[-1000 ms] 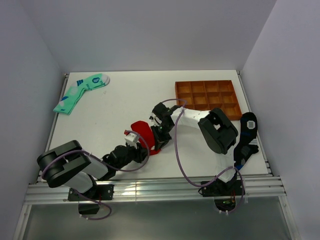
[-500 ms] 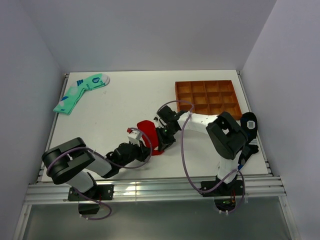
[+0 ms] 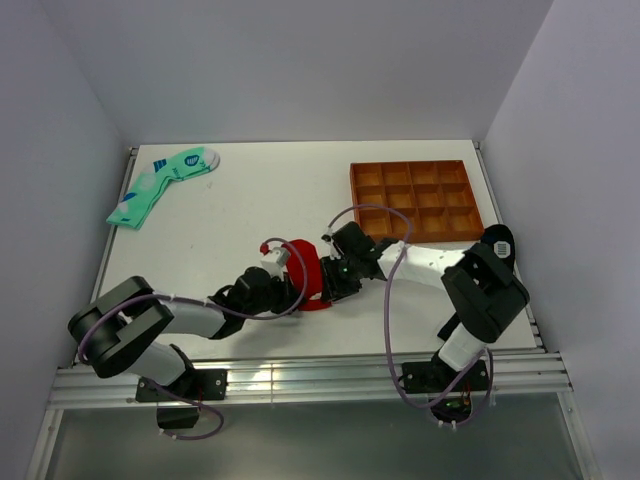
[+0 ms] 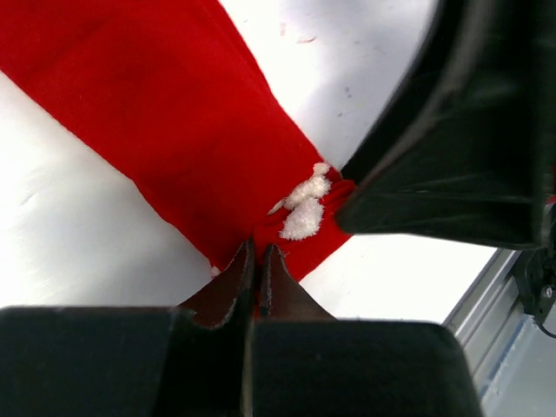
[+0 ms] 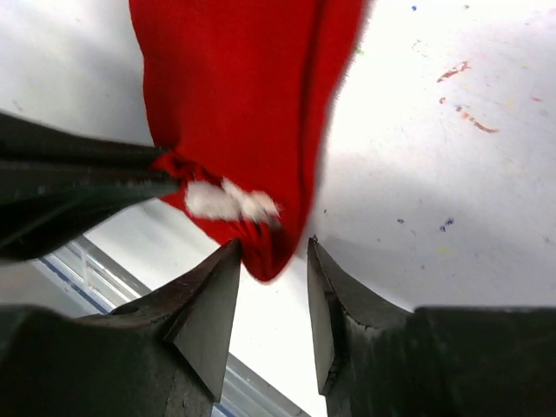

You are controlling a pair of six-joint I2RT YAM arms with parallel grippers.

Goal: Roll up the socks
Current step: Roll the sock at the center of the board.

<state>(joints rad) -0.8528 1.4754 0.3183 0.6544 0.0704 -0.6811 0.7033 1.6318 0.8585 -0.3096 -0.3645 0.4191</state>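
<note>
The red socks [image 3: 305,270] lie bunched near the middle front of the table. In the left wrist view the red fabric [image 4: 174,113] runs up to the left, and a small white mark [image 4: 304,208] sits near its lower end. My left gripper [image 4: 258,252] is shut on the edge of that end, and it comes in from the left in the top view [image 3: 283,285]. My right gripper [image 5: 273,246] stands open, with the tip of the sock [image 5: 243,104] hanging loose between its fingertips. From above it sits at the sock's right side [image 3: 335,280].
A mint-green sock [image 3: 160,185] lies at the back left. A brown compartment tray [image 3: 415,198] stands at the back right, and a black patterned sock [image 3: 495,262] lies by the right edge. The table's metal front rail [image 5: 78,261] is just below the sock.
My left gripper closed on the sock's end. My right gripper has just opened and let the fabric go. Both grippers and the sock shifted slightly to the right.
</note>
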